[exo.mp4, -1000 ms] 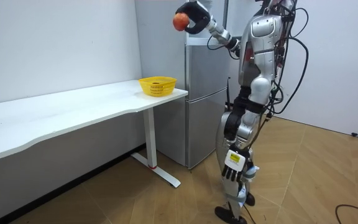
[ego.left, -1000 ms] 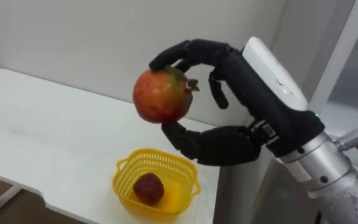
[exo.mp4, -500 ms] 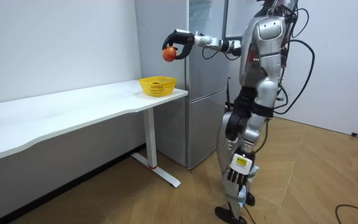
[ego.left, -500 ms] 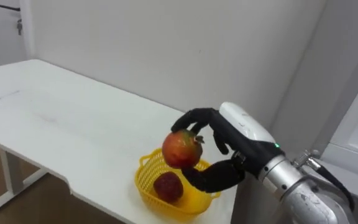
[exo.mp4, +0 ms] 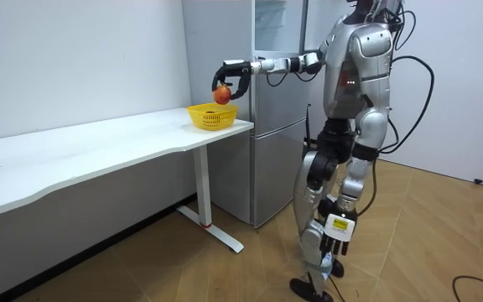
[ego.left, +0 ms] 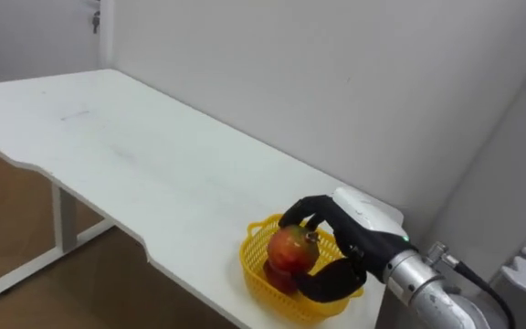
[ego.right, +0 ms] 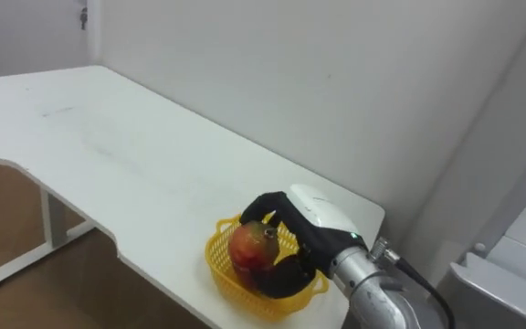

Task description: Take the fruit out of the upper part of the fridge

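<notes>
Right hand (ego.left: 343, 236), lower right of the frame, was curled round a red-yellow fruit (ego.left: 290, 249) — held low over the yellow basket (ego.left: 256, 274) at the counter's (ego.left: 108, 128) end. A 2nd red fruit (ego.left: 277, 278) lay in the basket, just beneath.

Two red fruits are in sight, an upper fruit (ego.left: 290, 249) and a lower fruit (ego.left: 278, 277). There is one yellow basket (ego.left: 257, 281), one white bench (ego.left: 108, 137) and one fridge (exo.mp4: 279, 143).

Bright, even room light; soft dim shadow beneath white table (exo.mp4: 99, 144).
</notes>
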You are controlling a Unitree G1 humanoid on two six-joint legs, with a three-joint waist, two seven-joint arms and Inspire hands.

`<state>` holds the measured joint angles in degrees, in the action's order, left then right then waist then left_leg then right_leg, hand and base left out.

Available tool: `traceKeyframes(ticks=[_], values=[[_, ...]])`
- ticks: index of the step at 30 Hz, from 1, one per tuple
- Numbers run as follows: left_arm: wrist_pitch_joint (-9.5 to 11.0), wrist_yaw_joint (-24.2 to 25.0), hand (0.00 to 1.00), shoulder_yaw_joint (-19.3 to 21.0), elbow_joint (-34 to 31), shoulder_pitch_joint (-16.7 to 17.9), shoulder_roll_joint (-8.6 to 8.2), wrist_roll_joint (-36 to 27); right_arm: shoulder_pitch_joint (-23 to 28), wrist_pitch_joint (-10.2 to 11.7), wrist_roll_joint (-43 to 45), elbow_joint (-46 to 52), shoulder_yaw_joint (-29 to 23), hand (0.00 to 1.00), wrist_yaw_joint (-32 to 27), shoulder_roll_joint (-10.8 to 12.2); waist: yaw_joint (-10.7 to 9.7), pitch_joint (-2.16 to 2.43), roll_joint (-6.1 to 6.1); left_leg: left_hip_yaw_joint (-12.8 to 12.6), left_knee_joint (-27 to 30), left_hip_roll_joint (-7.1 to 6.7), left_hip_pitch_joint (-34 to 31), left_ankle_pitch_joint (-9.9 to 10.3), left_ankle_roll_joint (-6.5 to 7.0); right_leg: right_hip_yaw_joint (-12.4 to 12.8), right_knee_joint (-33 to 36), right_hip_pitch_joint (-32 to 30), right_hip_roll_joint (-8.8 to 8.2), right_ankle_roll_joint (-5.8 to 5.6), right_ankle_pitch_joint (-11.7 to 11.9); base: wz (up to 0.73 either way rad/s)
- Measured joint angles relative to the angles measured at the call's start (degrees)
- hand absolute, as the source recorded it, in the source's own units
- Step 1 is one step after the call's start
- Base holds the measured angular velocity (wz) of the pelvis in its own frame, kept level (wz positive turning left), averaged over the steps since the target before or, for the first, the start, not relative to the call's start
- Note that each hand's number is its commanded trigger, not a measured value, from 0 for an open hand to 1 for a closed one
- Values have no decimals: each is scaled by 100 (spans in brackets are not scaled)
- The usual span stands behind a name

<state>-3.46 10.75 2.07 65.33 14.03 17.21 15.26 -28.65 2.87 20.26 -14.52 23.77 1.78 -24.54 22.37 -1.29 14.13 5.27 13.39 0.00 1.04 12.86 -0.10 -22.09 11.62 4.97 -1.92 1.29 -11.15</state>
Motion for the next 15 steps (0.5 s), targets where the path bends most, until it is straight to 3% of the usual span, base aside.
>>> traceKeyframes(ticks=[7,13,14,15], values=[[-2,8,0,-5,-32,-22,5,2,-483,-27,6,-775,198,100,-127,-57,10,-1,20,2,39,1,-151,-6,-9,-35,-2,-109,-1,0,0,1],[-9,17,0,5,-152,28,13,4,-488,-34,-2,-782,208,100,-199,-107,16,-14,87,25,35,0,-165,-5,-9,-69,-32,-102,4,0,0,1],[-9,17,0,5,-176,27,14,1,-488,-32,-11,-803,217,78,-203,-140,16,-16,95,39,38,-1,-163,-5,-9,-76,-35,-91,4,0,0,5],[-9,17,0,5,-187,25,14,-1,-488,-32,-18,-823,217,63,-207,-153,15,-18,98,45,42,-1,-161,-5,-9,-76,-35,-87,4,0,0,6]])
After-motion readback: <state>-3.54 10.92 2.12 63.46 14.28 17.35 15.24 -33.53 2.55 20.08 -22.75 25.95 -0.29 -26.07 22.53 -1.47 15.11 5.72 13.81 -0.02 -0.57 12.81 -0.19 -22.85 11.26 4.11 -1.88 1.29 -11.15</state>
